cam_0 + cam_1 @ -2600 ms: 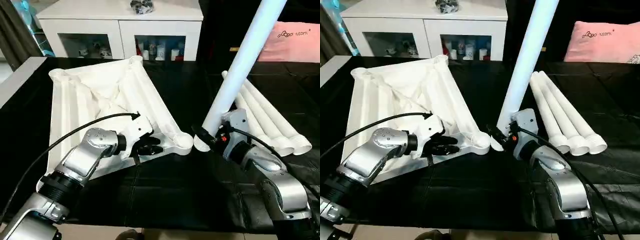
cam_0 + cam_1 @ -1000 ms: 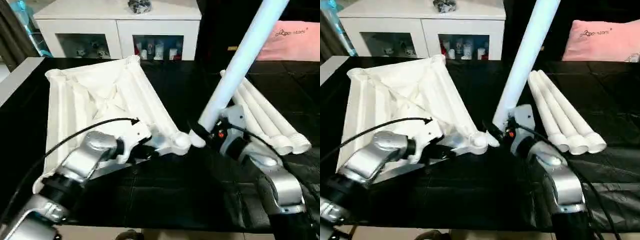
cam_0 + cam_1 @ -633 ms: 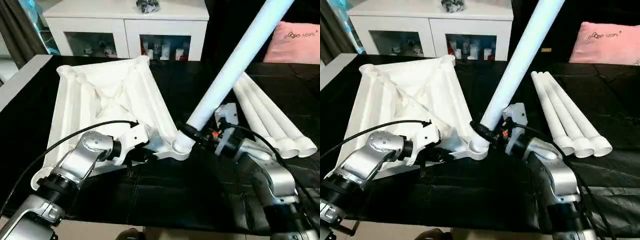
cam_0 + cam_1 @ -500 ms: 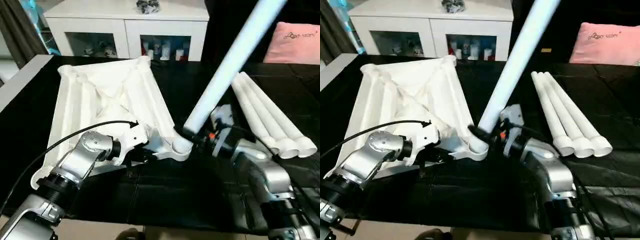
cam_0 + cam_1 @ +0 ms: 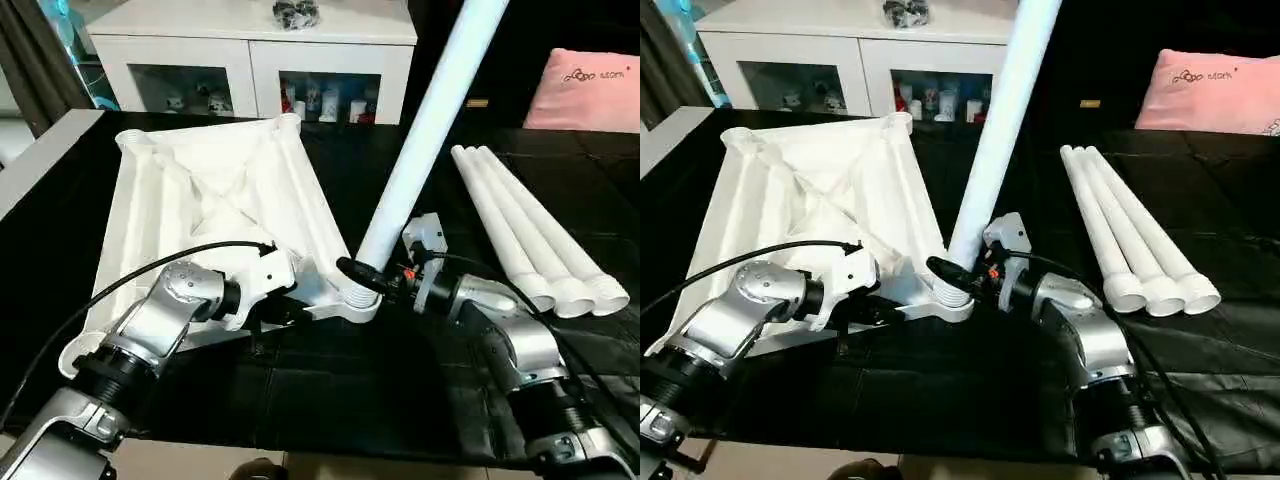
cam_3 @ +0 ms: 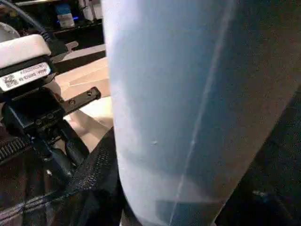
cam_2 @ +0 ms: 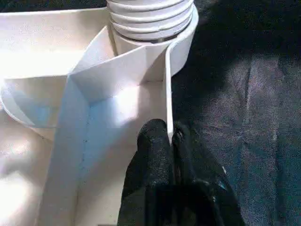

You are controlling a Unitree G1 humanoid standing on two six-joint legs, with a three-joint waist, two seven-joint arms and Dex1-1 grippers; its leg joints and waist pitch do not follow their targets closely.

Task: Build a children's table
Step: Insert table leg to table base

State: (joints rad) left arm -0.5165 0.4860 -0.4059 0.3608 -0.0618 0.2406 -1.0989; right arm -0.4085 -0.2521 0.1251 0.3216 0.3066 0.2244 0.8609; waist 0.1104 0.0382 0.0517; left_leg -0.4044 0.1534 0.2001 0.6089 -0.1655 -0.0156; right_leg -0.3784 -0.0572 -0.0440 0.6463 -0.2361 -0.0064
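— At the near edge, what did the claws have?
— The left gripper [image 7: 170, 141] pinched the tabletop [image 5: 215, 195] rim; the right gripper [image 5: 368, 277] clasped the raised leg [image 5: 425, 130], its ribbed end in the corner socket [image 5: 352, 296].
— Farther back?
— Three spare legs [image 5: 530, 240] lay right; the cabinet [image 5: 250, 45] held small items.

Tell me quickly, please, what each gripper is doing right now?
Left gripper: shut on the tabletop rim.
Right gripper: shut on the leg at the corner socket.
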